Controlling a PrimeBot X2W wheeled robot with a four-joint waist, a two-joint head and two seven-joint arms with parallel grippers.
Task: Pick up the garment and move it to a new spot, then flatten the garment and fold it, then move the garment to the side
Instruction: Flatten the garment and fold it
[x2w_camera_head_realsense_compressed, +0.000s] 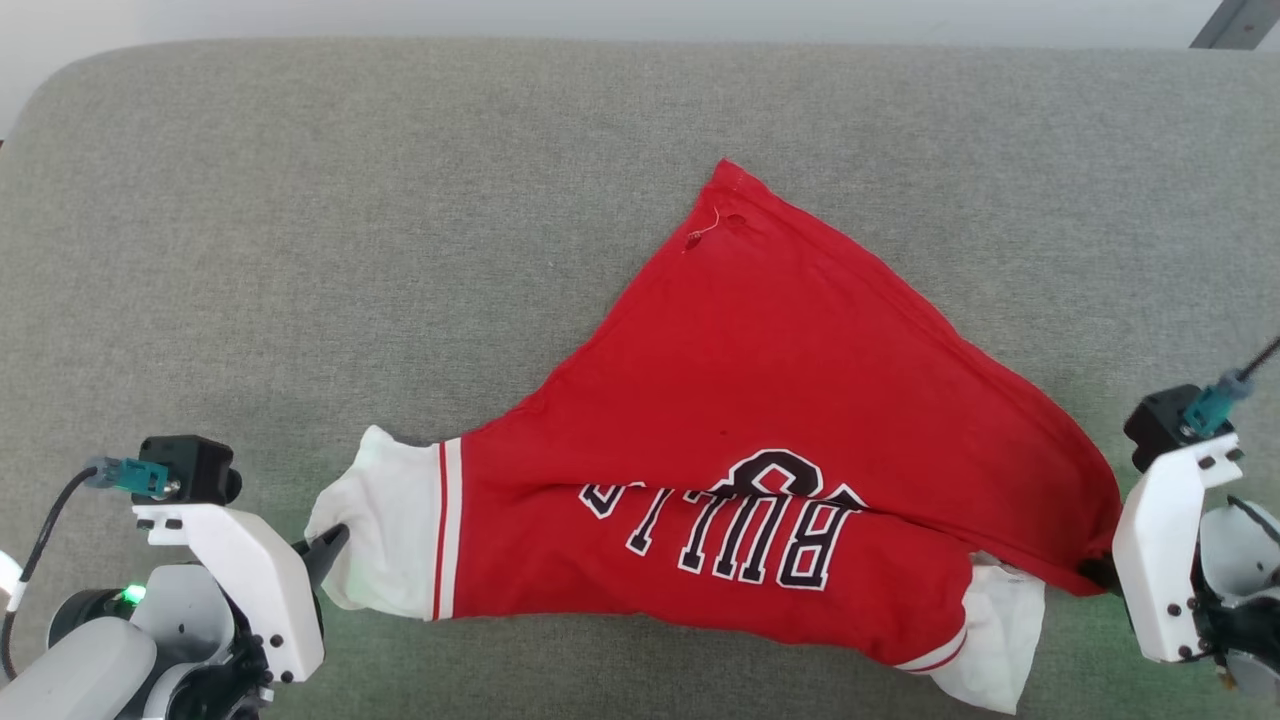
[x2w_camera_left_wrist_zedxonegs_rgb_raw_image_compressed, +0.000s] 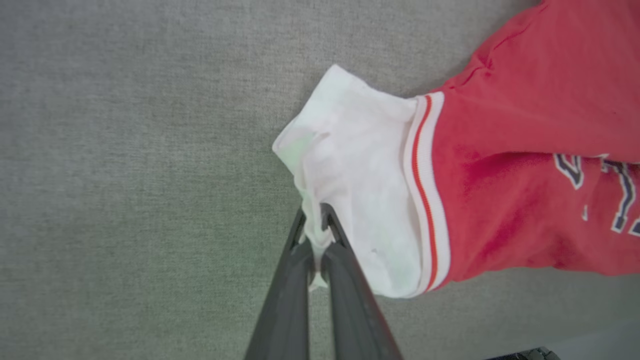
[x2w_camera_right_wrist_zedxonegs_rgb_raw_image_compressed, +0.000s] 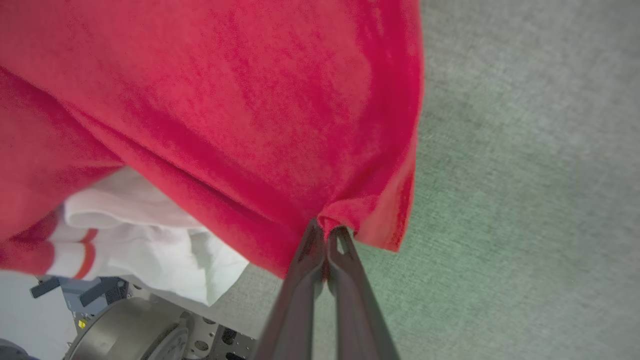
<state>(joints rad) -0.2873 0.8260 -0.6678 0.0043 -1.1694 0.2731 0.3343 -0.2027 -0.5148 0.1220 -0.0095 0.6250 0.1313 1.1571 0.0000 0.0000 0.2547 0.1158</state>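
I am clamping my left gripper (x2w_camera_head_realsense_compressed: 335, 540) onto the white end (x2w_camera_head_realsense_compressed: 385, 530) of the garment (x2w_camera_head_realsense_compressed: 790, 400), and in the left wrist view my 2 dark fingers (x2w_camera_left_wrist_zedxonegs_rgb_raw_image_compressed: 345, 280) are pressing together with a thin fold of that white cloth squeezed between them. My right gripper (x2w_camera_head_realsense_compressed: 1100, 575) is pinching the red corner at the opposite end. In the right wrist view its fingers (x2w_camera_right_wrist_zedxonegs_rgb_raw_image_compressed: 300, 290) are closing tightly on a small bunch of red fabric.

The garment is lying on the grey fabric surface (x2w_camera_head_realsense_compressed: 400, 200), toward the near edge and somewhat to my right of the middle. It is stretching sideways between my 2 grippers, while 1 red corner is pointing away from me toward the far side, so the whole piece is forming a rough triangle. A loose thread (x2w_camera_head_realsense_compressed: 705, 232) is curling near that far corner. The black, white-outlined "BULLS" lettering (x2w_camera_head_realsense_compressed: 740, 530) is facing up and reading upside down from my head. A fold is running across the tops of the letters and hiding part of them.

A white-and-red striped trim (x2w_camera_head_realsense_compressed: 447, 530) is separating the white end from the red body beside my left gripper. Near my right gripper, another white flap (x2w_camera_head_realsense_compressed: 990, 630) with striped trim is poking out from under the red cloth. In the right wrist view it is reaching past the surface's near edge, above a grey metal part (x2w_camera_right_wrist_zedxonegs_rgb_raw_image_compressed: 140, 330).
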